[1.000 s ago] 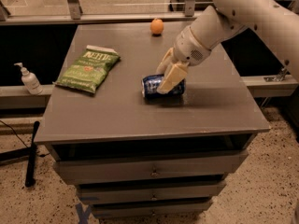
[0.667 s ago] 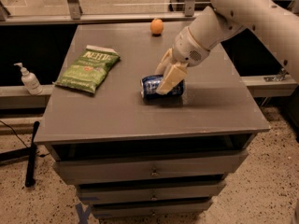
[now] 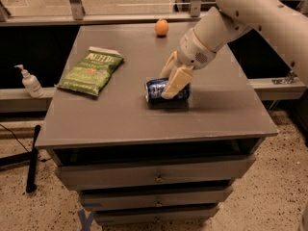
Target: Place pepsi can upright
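Observation:
The pepsi can (image 3: 155,90), dark blue with a silver end, lies on its side near the middle of the grey table (image 3: 120,121), its end facing left. My gripper (image 3: 169,83) comes down from the upper right on the white arm (image 3: 250,8). Its tan fingers (image 3: 176,82) straddle the can's middle, one in front and one behind, opening around it. The can rests on the tabletop. Its right half is partly hidden by the near finger.
A green chip bag (image 3: 90,71) lies at the table's left. A small orange ball (image 3: 161,27) sits at the back edge. A soap dispenser bottle (image 3: 30,82) stands on a ledge left of the table. Drawers are below the tabletop.
The arm has shifted very slightly. The can and the gripper stay in the same place on the table.

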`<state>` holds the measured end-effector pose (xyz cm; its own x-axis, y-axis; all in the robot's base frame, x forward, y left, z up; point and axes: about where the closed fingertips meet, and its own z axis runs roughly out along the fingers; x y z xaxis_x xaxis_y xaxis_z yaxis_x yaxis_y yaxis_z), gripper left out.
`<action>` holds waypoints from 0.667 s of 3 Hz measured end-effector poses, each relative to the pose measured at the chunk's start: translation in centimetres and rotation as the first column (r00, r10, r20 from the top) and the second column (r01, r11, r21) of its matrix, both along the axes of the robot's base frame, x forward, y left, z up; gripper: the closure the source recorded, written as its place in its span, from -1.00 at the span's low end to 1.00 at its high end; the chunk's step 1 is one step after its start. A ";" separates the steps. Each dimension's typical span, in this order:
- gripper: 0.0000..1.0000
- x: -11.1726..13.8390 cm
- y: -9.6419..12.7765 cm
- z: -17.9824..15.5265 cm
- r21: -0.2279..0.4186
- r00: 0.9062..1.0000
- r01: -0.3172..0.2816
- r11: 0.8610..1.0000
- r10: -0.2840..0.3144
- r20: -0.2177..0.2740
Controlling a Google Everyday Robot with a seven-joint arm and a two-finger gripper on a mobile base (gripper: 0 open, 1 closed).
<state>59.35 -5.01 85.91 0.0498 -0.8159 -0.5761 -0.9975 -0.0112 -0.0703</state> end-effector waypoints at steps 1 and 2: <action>-0.27 -0.3 0.0 -0.2 -0.033 1.000 -0.014 0.999 0.014 0.006; -0.74 -0.3 0.0 -0.1 -0.033 1.000 -0.014 0.999 0.014 0.006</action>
<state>59.08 -4.98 85.82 0.0653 -0.8335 -0.5486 -0.9967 -0.0279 -0.0762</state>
